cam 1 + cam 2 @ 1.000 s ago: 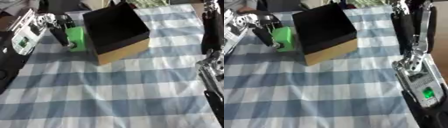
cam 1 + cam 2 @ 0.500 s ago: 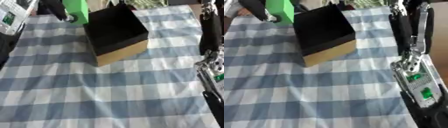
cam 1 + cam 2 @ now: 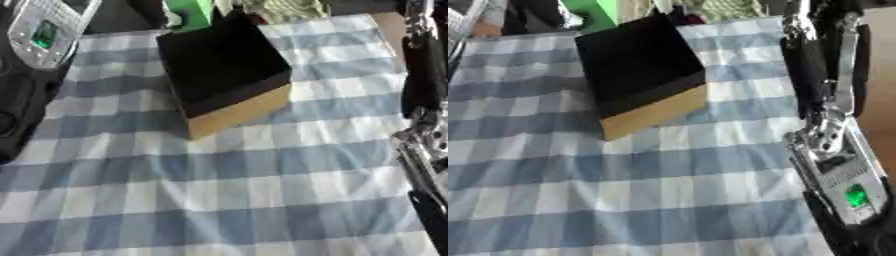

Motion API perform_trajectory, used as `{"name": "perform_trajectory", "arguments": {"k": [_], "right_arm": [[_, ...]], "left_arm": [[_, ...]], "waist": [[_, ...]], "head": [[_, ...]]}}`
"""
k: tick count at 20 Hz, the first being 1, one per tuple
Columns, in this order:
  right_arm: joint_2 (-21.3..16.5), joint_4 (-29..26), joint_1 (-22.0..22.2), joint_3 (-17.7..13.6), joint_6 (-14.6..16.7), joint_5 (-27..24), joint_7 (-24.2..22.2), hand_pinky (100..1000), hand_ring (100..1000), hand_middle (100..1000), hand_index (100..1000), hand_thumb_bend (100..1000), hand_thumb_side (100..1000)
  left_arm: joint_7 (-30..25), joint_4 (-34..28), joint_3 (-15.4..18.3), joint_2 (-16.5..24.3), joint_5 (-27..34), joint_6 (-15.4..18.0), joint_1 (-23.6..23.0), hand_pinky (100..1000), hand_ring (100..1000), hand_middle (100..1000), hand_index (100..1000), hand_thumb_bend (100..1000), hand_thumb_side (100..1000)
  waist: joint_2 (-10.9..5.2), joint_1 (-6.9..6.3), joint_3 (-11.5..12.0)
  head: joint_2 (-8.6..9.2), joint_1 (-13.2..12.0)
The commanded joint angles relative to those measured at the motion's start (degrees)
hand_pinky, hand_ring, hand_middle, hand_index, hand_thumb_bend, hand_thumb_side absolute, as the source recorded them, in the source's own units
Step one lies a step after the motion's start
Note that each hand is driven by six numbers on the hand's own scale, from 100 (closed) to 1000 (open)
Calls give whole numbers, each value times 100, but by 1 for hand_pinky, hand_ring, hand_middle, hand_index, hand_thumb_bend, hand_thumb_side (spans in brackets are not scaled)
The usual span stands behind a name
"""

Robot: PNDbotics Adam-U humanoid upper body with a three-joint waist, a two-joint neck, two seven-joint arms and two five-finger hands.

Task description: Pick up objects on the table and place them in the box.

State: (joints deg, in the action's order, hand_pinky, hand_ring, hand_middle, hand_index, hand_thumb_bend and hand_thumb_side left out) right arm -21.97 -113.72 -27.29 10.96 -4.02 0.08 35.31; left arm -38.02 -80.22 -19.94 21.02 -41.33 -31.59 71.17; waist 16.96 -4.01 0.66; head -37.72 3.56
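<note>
Your left hand (image 3: 157,11) grasps the bright green block (image 3: 192,11) above the far edge of the black-lined cardboard box (image 3: 223,70). Your right hand is open and empty.

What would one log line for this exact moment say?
left hand: holding green block | position: above box's far edge | right hand: at right side of view

A table under a blue and white checked cloth fills the frame.

The tablecloth (image 3: 227,190) runs askew, its far edge along the top, with soft creases in the lower middle. At the upper right a strip of bare tan tabletop (image 3: 878,75) shows beside the cloth. Beyond the far edge the background is dark and unclear. The light is even and soft.
</note>
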Motion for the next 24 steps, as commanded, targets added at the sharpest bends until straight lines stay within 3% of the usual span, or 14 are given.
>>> {"name": "perform_trajectory", "arguments": {"k": [1,4,5,6,8,13,14,17,24], "right_arm": [[-94,-87,-110,-14,17,-29,-5,867,761,677,814,100,631],[-102,-87,-127,-10,30,-28,-10,867,761,677,814,100,632],[-107,-87,-126,-11,31,-29,-7,867,761,677,814,100,636],[-112,-87,-125,-12,32,-29,-1,867,761,677,814,100,633],[-114,-87,-123,-12,37,-31,11,867,761,676,814,100,635],[-119,-87,-112,-8,48,-34,38,868,761,676,814,100,637],[-117,-87,-109,-7,52,-35,42,868,761,676,815,100,636],[-112,-87,-96,-4,60,-41,51,868,761,676,815,100,638],[-87,-87,-87,-2,67,-45,47,868,761,676,814,100,638]], "left_arm": [[-200,50,-49,-61,174,-506,110,789,726,600,723,100,100],[49,256,-154,-165,328,-414,48,799,748,627,745,100,100],[99,345,-190,-193,376,-368,23,802,752,634,751,150,100],[132,432,-216,-217,418,-322,4,806,757,645,758,107,100],[149,593,-266,-262,443,-215,-32,829,801,716,807,302,100],[-61,732,-360,-302,217,184,-67,906,900,831,920,803,323],[-114,738,-366,-292,143,267,-68,913,910,840,925,842,330],[-235,780,-365,-272,-106,450,-84,916,916,853,930,872,339],[-32,687,-209,-322,-381,515,-108,906,909,839,918,807,327]], "waist": [[-88,7,-30],[-54,-8,-72],[-42,-14,-86],[-30,-20,-95],[-6,-33,-106],[32,-54,-103],[35,-57,-100],[37,-62,-99],[11,-51,-91]], "head": [[83,-31],[93,-25],[99,-20],[106,-20],[114,-23],[125,-16],[126,-15],[128,-16],[124,-25]]}}
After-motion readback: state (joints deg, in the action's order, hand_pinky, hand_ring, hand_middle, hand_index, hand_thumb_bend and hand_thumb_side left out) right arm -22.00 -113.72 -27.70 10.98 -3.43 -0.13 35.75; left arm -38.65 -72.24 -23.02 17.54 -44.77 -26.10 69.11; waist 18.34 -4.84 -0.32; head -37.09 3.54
